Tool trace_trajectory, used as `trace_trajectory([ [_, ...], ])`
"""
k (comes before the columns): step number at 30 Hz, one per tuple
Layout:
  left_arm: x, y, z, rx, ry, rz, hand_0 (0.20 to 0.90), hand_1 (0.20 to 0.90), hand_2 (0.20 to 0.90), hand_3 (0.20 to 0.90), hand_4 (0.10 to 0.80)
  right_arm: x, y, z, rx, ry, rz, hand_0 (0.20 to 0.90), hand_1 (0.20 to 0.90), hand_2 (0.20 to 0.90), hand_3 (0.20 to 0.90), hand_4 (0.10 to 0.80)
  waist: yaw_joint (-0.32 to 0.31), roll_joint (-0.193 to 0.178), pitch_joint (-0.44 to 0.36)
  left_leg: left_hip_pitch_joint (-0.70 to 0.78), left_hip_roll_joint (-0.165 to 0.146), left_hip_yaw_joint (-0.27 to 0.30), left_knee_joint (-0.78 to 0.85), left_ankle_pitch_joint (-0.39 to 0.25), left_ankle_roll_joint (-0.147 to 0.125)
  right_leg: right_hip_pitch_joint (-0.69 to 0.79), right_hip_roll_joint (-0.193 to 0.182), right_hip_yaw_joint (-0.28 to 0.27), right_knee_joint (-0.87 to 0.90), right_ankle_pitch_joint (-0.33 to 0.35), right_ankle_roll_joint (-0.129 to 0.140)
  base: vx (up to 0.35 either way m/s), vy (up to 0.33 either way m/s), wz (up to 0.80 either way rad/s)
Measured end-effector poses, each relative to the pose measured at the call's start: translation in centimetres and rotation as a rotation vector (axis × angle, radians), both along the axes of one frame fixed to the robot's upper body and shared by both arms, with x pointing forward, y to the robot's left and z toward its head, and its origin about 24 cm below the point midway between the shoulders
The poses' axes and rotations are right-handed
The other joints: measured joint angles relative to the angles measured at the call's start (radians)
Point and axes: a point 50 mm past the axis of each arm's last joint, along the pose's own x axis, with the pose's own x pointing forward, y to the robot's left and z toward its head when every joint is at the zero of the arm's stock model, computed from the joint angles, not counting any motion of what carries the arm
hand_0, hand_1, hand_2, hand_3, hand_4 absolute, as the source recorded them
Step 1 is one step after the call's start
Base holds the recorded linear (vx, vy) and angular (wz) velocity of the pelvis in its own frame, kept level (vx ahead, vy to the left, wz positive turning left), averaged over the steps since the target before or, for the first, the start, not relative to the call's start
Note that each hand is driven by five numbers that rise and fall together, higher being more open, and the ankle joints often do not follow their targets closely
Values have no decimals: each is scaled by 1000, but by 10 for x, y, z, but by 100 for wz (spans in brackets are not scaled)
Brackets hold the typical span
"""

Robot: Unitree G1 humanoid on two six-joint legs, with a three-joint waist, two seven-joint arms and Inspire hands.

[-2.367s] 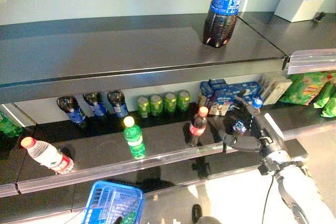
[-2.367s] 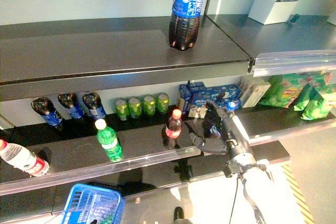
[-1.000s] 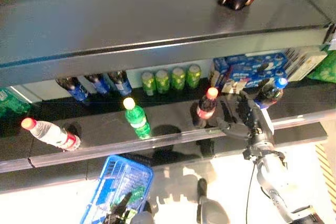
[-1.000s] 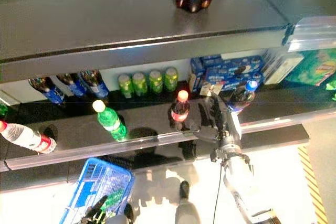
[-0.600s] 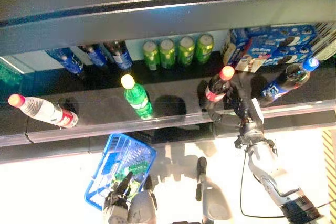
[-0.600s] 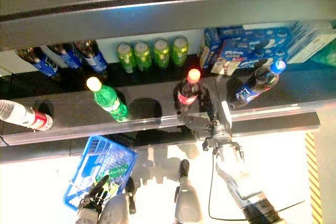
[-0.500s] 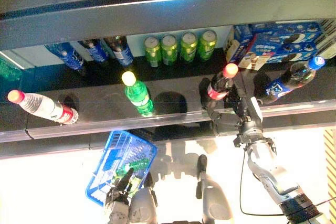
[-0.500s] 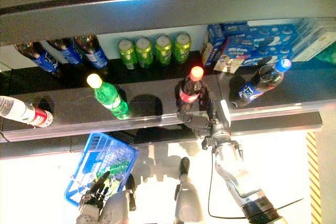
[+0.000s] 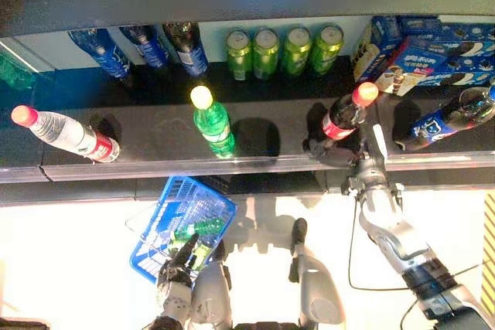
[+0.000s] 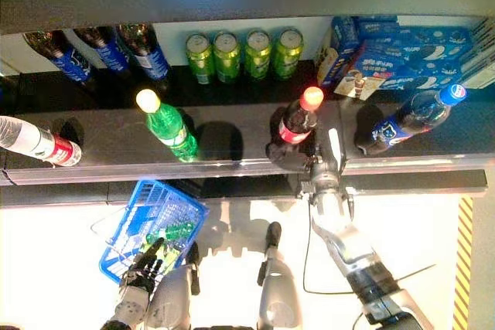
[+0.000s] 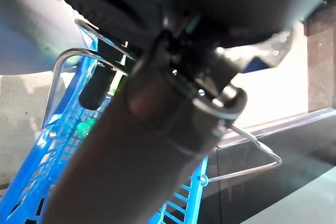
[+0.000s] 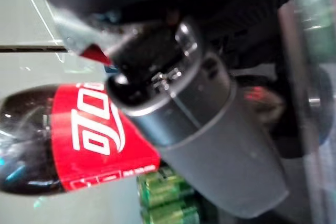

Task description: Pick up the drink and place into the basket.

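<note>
1. Cola bottle (image 10: 296, 124), red cap, stands on the middle shelf (image 10: 232, 152) near its front lip.
2. We've got the right hand (image 10: 292, 158) at its base; fingers are still open, tho partly hidden.
3. Lift straight up, clear the lip, avoid the blue-cap bottle (image 10: 410, 123).
4. Left hand (image 10: 143, 268) grips the basket (image 10: 131, 226) handle; keep it steady below.

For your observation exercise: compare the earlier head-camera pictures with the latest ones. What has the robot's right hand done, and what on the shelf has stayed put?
The right hand left the blue-capped dark cola bottle it reached beside earlier and moved left to the base of the red-capped, red-labelled cola bottle, not yet gripping it. The camera also tilted down. The green bottle, green cans and blue wire basket in the left hand stayed as they were.
</note>
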Motion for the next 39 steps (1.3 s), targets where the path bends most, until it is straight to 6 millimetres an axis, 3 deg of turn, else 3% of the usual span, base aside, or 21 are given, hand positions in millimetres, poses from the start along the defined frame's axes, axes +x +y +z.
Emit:
trace_trajectory([
  [10, 3, -1, 1, -4, -11, -2, 300, 300, 300, 200, 100, 11, 0, 10, 28, -35, -70, 900, 900, 900, 900, 800, 34, 8, 7, -7, 0, -21, 5, 0, -1, 0, -3, -21, 20, -13, -8, 31, 12, 6],
  [11, 4, -2, 2, -5, -12, -2, 300, 300, 300, 200, 100, 12, -2, 10, 42, -37, -87, 766, 766, 766, 744, 644, 41, 9, 7, -7, 0, -22, 5, 0, -1, 0, -3, -21, 21, -13, -8, 31, 7, 1],
  [12, 4, -2, 1, -5, -11, -1, 300, 300, 300, 200, 100, 13, -3, 11, 42, -38, -95, 484, 484, 484, 414, 314, 43, 9, 7, -7, 0, -22, 5, 0, -1, 0, -3, -21, 21, -13, -8, 31, 11, 1],
  [13, 3, -1, 1, -5, -10, 0, 300, 300, 300, 200, 100, 14, -3, 11, 41, -37, -99, 300, 300, 300, 200, 100, 46, 10, 7, -7, 0, -22, 5, 0, -1, 0, -4, -21, 21, -13, -8, 0, 0, 0],
  [32, -1, -5, -2, -24, -13, 4, 300, 300, 300, 200, 100, 12, -7, -9, 60, 45, -142, 300, 300, 300, 200, 100, 51, 22, 16, 16, -5, -30, 19, -4, 1, 10, -19, -27, 88, -50, -8, 24, 13, 2],
  [37, -13, -3, -8, -35, 24, 34, 300, 300, 300, 200, 100, -4, -14, -28, 74, 98, -165, 300, 300, 300, 200, 100, 44, 22, 15, 75, -11, -53, -3, -14, 12, 81, -27, -44, 93, -73, 7, 87, -21, 16],
  [39, -16, -3, -9, -29, 36, 26, 300, 300, 300, 200, 100, -13, -18, -28, 95, 87, -177, 300, 300, 300, 200, 100, 33, 22, 14, 76, -21, -84, -15, -10, 18, 89, -29, -23, 116, -95, 12, 44, -65, 49],
])
